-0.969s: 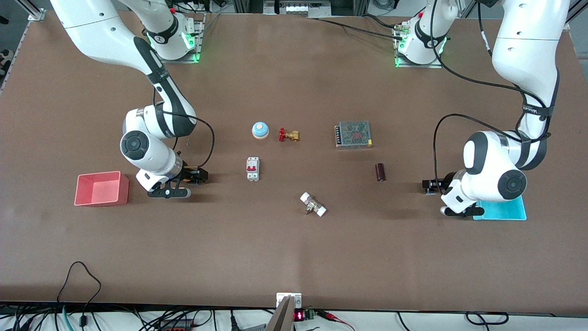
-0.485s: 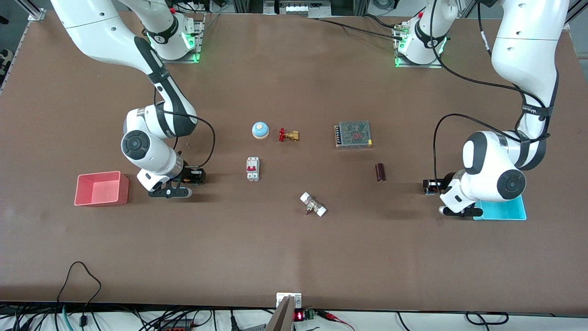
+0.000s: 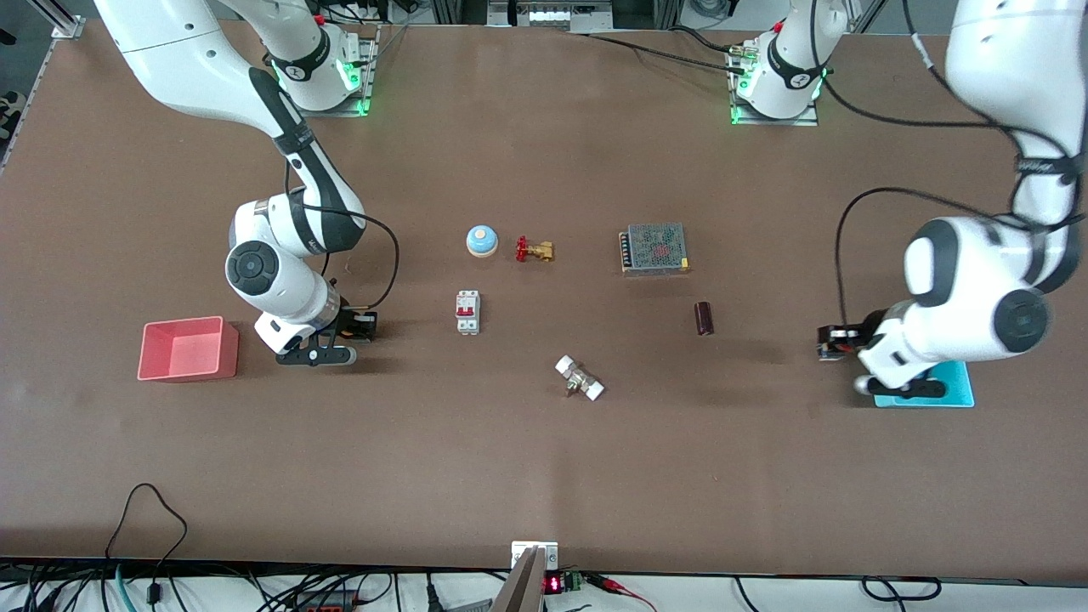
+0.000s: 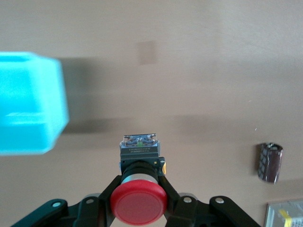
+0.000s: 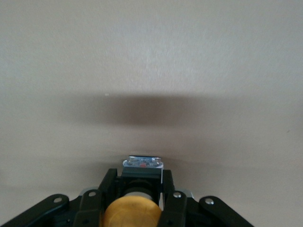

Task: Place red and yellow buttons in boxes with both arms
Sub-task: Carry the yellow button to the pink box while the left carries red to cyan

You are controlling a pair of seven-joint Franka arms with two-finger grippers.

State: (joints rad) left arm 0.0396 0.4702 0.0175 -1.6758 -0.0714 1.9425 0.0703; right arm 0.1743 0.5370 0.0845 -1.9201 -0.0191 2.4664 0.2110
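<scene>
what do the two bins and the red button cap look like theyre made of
Pink-red bin and cyan bin: probably plastic, uniform solid colour, matte walls, softly rounded moulded edges. Red button held in the left gripper: cap looks like smooth, slightly glossy plastic; base black, likely plastic, with a metallic-looking end.

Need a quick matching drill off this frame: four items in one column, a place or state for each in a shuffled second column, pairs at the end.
Items
1. red button
2. yellow button
3. pink-red box
4. cyan box

Places and states
A. partly hidden under the left arm
B. held in the right gripper
C. open on the table at the right arm's end, nothing in it
D. held in the left gripper

Pairs: 1-D, 2-B, 3-C, 4-A
</scene>
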